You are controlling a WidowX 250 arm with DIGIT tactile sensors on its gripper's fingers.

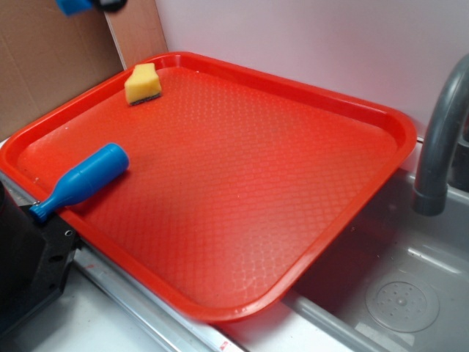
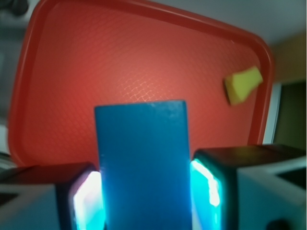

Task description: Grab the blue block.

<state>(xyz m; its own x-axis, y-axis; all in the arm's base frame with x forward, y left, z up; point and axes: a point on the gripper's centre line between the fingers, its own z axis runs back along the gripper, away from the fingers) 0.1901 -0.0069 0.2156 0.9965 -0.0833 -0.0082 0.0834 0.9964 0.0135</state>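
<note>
gripper [image 2: 144,191] clamped on blue block [image 2: 142,163] held upright between both fingers, high above red tray [image 2: 96,57], yellow sponge [image 2: 243,84] near tray's far corner, blue bottle [image 1: 82,180] lying on tray's left rim, sink faucet [image 1: 442,139] at right

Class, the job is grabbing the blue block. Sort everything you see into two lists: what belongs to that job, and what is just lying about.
Belongs to the job:
blue block
gripper, shut on it

Just lying about:
blue bottle
yellow sponge
red tray
grey faucet
</note>
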